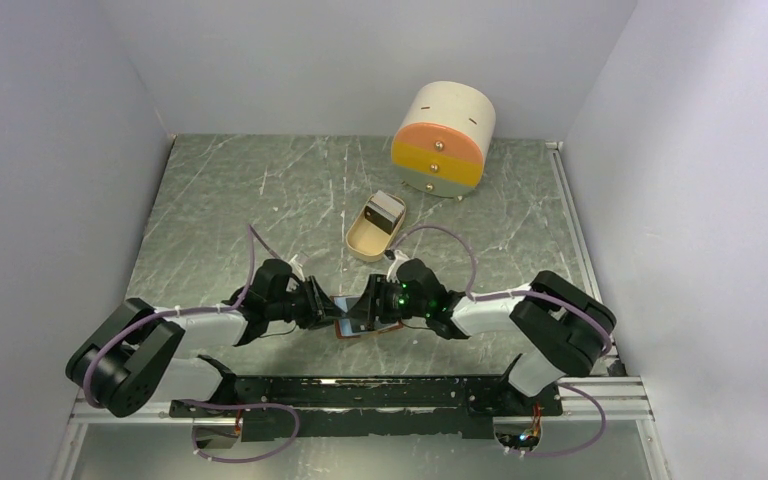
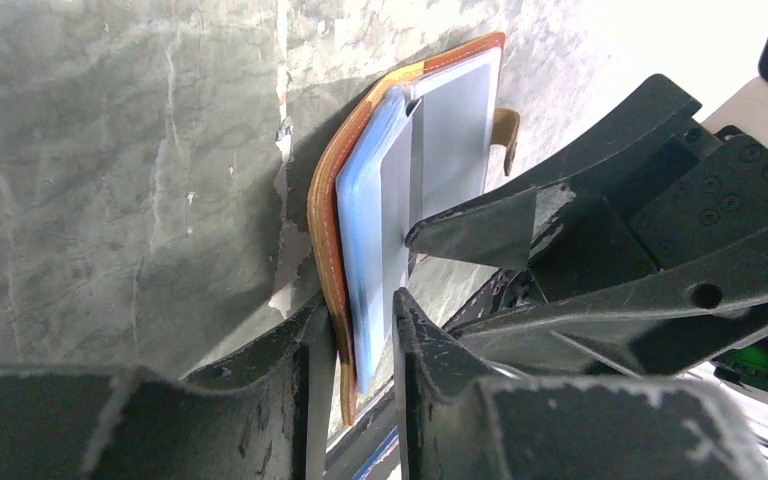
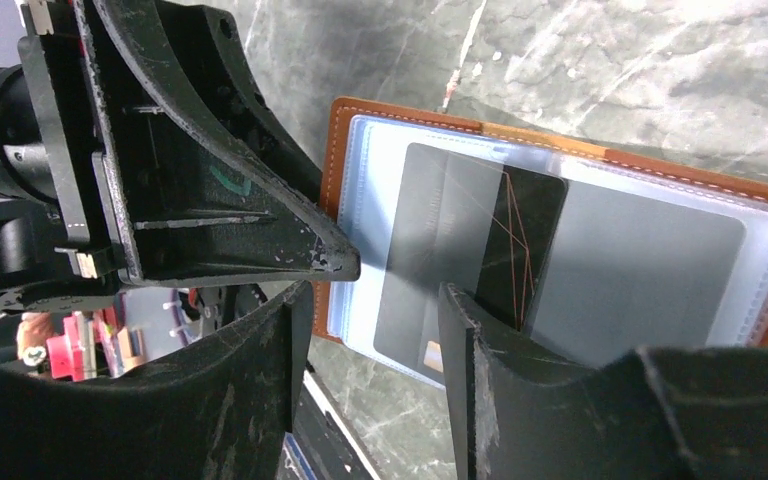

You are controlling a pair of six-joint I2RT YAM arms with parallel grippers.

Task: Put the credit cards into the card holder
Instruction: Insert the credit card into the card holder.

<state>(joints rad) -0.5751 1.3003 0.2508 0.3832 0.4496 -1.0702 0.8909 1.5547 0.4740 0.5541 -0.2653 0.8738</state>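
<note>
The tan leather card holder (image 1: pixel 365 328) lies open near the table's front edge, between both grippers. My left gripper (image 2: pixel 360 350) is part open around its left edge, not yet pinching the leather cover (image 2: pixel 325 200) and the clear pockets. In the right wrist view the holder (image 3: pixel 360 120) shows a dark credit card (image 3: pixel 450 230) with thin orange lines in one clear pocket and a grey card (image 3: pixel 640 270) in the pocket beside it. My right gripper (image 3: pixel 375 330) is open and empty, its jaws standing over the holder's near edge, one finger (image 3: pixel 460 340) in front of the dark card.
A beige oval tray (image 1: pixel 360 240) sits behind the grippers with a grey flat thing at its far end. A round cream-and-orange drawer box (image 1: pixel 442 140) stands at the back right. Grey walls close in the table on three sides.
</note>
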